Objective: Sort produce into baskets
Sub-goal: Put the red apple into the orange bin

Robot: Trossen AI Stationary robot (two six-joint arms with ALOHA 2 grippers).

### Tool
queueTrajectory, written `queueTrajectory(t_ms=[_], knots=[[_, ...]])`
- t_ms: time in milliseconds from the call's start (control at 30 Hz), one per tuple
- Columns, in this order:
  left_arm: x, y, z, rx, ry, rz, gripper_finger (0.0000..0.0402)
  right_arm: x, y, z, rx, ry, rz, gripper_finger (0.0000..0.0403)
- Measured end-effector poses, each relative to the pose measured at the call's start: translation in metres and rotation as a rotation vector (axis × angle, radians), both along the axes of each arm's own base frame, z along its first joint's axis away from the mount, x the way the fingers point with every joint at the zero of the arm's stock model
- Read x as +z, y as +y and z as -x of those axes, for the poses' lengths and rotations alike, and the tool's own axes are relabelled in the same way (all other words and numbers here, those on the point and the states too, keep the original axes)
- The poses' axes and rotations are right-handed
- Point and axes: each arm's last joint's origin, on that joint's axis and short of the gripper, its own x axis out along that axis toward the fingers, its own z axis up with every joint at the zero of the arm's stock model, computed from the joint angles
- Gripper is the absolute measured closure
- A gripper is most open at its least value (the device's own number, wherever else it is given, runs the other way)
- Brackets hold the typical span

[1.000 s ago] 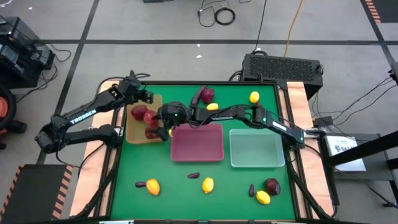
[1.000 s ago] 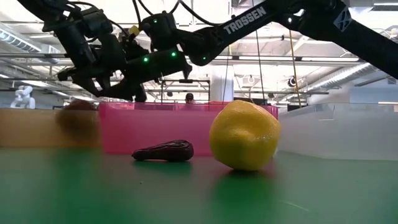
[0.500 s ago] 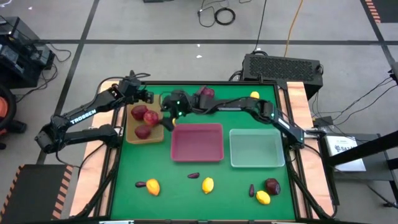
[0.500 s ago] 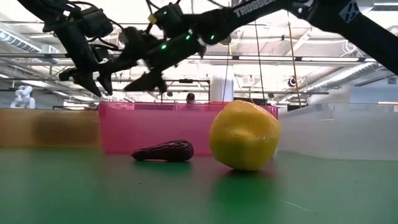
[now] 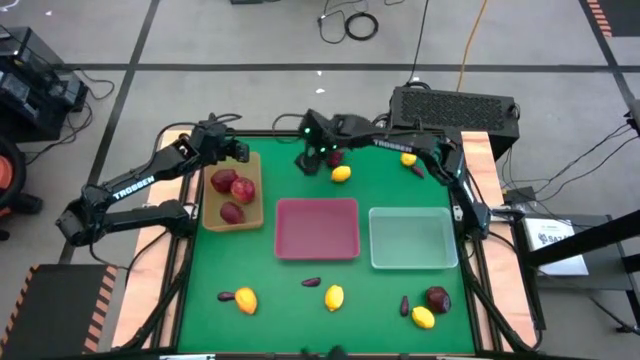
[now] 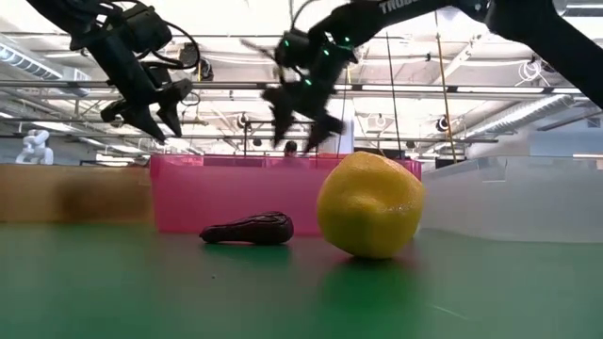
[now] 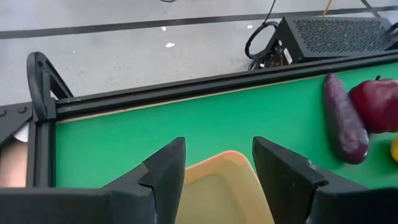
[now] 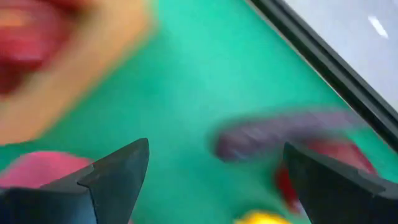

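The tan basket [image 5: 250,160] at the far left holds three red apples [image 5: 241,187]. Right of it stand the pink basket [image 5: 317,228] and the clear basket [image 5: 413,237], both bare. My left gripper [image 5: 240,152] hovers open over the tan basket's far edge [image 7: 217,180], holding nothing. My right gripper [image 5: 308,160] hangs open and high at the far middle, pointing down beside a purple eggplant [image 8: 280,134] and a red apple [image 8: 323,162] on the mat. A lemon [image 5: 341,173] lies just right of it.
More produce lies loose on the green mat: a lemon [image 5: 408,158] at the far right, and lemons [image 5: 334,297], small eggplants [image 5: 312,282] and an apple [image 5: 438,298] along the near edge. A black rail runs along the table's far edge [image 7: 186,93].
My right gripper has left the tan basket's right side. It has swung toward the table's far edge and to the right, tipping from near level to pointing steeply down, and has stayed open. The left arm has kept its place.
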Motion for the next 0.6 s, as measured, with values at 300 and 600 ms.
queueTrajectory(t_ms=[300,600], knots=[[0.0,-0.003,-0.004,0.008,-0.056,0.028,0.0207,-0.023,-0.051,0.03,-0.322,0.111,-0.078,0.0041],[0.0,-0.006,-0.008,-0.016,-0.061,0.034,0.0207,-0.03,-0.069,0.039,-0.381,0.106,-0.086,0.0041]])
